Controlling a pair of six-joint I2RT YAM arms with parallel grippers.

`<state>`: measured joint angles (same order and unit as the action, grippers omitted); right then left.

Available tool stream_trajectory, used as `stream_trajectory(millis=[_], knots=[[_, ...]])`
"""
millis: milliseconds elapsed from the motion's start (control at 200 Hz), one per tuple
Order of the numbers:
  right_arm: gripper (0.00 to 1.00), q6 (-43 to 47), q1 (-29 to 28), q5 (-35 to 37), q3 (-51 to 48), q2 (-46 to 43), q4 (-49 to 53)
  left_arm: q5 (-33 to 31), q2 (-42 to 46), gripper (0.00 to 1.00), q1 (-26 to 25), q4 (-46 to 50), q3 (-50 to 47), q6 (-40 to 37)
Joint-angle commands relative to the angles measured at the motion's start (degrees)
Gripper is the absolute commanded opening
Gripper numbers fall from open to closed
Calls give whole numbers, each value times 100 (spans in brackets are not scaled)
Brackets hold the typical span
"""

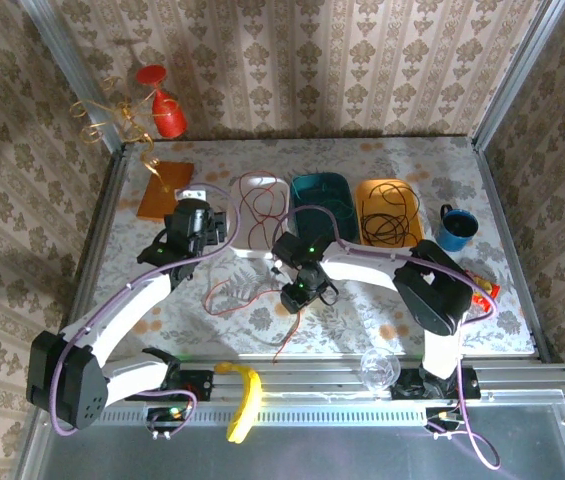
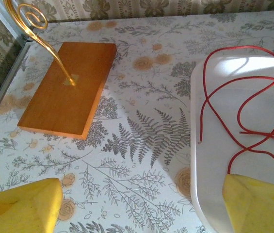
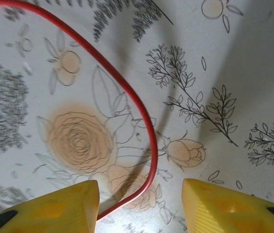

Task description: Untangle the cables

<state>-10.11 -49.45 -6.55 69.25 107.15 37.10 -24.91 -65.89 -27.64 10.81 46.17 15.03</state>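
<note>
Left fingers (image 2: 23,208) spread wide and empty over the counter (image 2: 141,97) at the white tray (image 2: 209,189) edge, right fingers (image 3: 224,206) apart, straddling a red cable (image 3: 154,155) lying loose between them.

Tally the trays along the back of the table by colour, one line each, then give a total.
White tray: 1
Teal tray: 1
Orange tray: 1
Total: 3
</note>
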Motion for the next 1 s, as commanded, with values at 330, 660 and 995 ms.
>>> stream_trajectory(millis=[330,660,995], knots=[[0,-3,-237,1673,-79,-181,-183,95,-56,86,110,116,227,56],[0,68,23,1576,-41,-2033,-556,337,40,86,505,114,79,574],[0,-493,1342,476,513,-2700,-1119,346,173,86,575,167,-80,754]])
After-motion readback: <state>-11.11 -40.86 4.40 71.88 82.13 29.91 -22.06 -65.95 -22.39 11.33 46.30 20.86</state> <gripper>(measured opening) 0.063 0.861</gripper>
